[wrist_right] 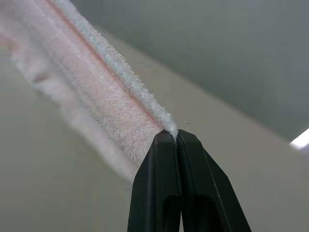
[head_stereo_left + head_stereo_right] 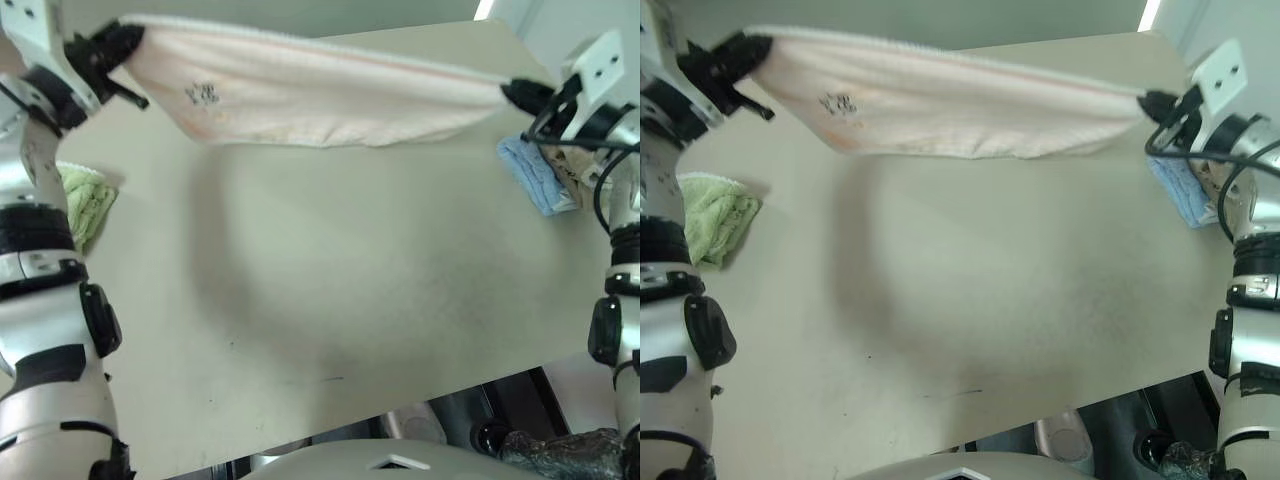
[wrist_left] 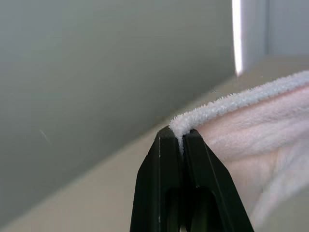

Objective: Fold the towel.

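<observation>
Pink terry towel (image 2: 320,95) is stretched taut between left gripper (image 2: 125,48) and right gripper (image 2: 520,93), both clamping its top corners; corners suit gripping.

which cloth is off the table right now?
The pale pink towel, stretched in the air between the left end effector and right end effector. The green cloth and light blue cloth lie on the table.

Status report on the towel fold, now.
Left gripper and right gripper both shut on towel corners. Towel stretched in the air over the table. Green cloth left, blue cloth right, both off to the sides.
</observation>
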Motion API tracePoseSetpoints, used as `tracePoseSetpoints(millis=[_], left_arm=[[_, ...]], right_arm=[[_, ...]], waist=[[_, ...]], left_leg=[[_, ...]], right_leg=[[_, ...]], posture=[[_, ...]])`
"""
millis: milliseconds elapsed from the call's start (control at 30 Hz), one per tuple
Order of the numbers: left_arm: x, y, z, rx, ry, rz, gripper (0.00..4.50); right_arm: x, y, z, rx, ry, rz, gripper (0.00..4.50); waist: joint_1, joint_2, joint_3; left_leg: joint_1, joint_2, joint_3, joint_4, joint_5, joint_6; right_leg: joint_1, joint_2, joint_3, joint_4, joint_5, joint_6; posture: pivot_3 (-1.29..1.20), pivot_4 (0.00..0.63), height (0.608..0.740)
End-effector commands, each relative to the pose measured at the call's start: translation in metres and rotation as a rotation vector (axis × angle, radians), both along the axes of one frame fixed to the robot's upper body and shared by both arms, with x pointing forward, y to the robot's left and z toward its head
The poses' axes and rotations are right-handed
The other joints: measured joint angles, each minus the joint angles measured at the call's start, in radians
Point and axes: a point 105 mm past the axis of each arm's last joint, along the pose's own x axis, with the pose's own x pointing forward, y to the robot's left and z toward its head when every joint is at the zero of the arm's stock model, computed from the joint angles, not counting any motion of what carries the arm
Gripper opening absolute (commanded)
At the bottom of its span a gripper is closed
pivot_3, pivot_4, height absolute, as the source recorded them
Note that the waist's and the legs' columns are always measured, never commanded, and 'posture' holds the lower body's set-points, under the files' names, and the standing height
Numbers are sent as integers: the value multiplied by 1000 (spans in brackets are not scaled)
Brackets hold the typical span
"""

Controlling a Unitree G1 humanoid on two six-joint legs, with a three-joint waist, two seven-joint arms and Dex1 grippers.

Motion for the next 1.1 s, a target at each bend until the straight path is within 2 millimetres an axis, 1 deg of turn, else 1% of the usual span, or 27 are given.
tracePoseSetpoints(millis=[33, 100, 200, 267, 300, 333, 400, 467, 500, 567, 700, 867, 1000, 1100], left_arm=[[-32, -8, 4, 52, 9, -161, 0], [-49, -13, -9, 42, 89, -254, 0], [-70, -17, -27, 42, 223, -333, 0], [-80, -20, -35, 59, 280, -362, 0], [-82, -21, -37, 62, 295, -368, 0], [-86, -23, -46, 77, 335, -377, 0], [-94, -27, -63, 108, 411, -391, 0], [-99, -28, -74, 120, 456, -397, 0], [-103, -28, -79, 120, 478, -401, 0], [-107, -29, -83, 117, 500, -404, 0], [-118, -24, -106, 165, 591, -385, 0], [-118, -18, -112, 151, 616, -353, 0], [-119, -18, -112, 156, 624, -356, 0], [-119, -19, -110, 157, 623, -360, 0]], right_arm=[[-23, 6, -3, -36, 48, 104, 40], [-40, 12, -16, -54, 128, 179, 40], [-61, 17, -32, -79, 243, 267, 40], [-70, 18, -38, -91, 294, 300, 40], [-73, 18, -39, -94, 306, 307, 40], [-76, 18, -44, -105, 332, 316, 40], [-83, 20, -53, -115, 387, 347, 40], [-90, 23, -58, -119, 430, 381, 40], [-97, 24, -61, -126, 460, 409, 40], [-105, 26, -64, -135, 491, 440, 40], [-122, 28, -76, -153, 574, 488, 40], [-129, 34, -87, -166, 605, 505, 40], [-133, 38, -92, -175, 626, 515, 40], [-137, 40, -100, -182, 655, 517, 40]], waist=[[-1, 0, 0], [-1, 0, 0], [-2, 0, 0], [-2, 0, 0], [-2, 0, 0], [-2, 0, 0], [-2, 0, 0], [-3, 0, 0], [-2, 0, 0], [-1, 0, 0], [-2, 0, 0], [-1, -1, 0], [-1, -1, 0], [-1, -1, 0]], left_leg=[[-1, 0, 0, 1, 0, 0], [-2, 0, 1, 1, 0, 0], [-2, 0, 1, 3, -1, 0], [0, 0, 1, 3, -3, 5], [4, 0, 1, 4, -5, 9], [8, 0, 1, 4, -5, 9], [16, 0, 1, 4, -5, 10], [23, 0, 1, 4, -6, 10], [27, 0, 1, 4, -6, 10], [28, 0, 1, 4, -6, 10], [28, 0, 1, 3, -5, 10], [28, 0, 1, 2, -6, 10], [28, 0, 1, 2, -6, 10], [28, 0, 1, 2, -6, 10]], right_leg=[[0, 0, 0, 0, 0, 0], [-1, 0, 0, 0, 0, 0], [-1, 0, -1, 3, 1, 0], [1, 0, 0, 3, 3, -1], [4, 0, -1, 3, 3, -1], [9, 0, 0, 3, 3, -2], [17, 0, 0, 3, -1, -10], [24, 0, 1, 3, -1, -11], [28, 0, 1, 3, -1, -12], [29, 1, 1, 3, -1, -13], [29, 1, 1, 3, -1, -14], [28, 2, 1, 3, -3, -16], [28, 2, 1, 3, -3, -16], [28, 2, 1, 3, -4, -16]], posture=[[0, 150, 740], [0, 150, 740], [0, 150, 740], [0, 150, 740], [0, 150, 740], [0, 150, 740], [0, 150, 740], [0, 150, 740], [0, 150, 740], [0, 150, 740], [0, 150, 740], [0, 150, 740], [0, 150, 740], [0, 150, 740]])
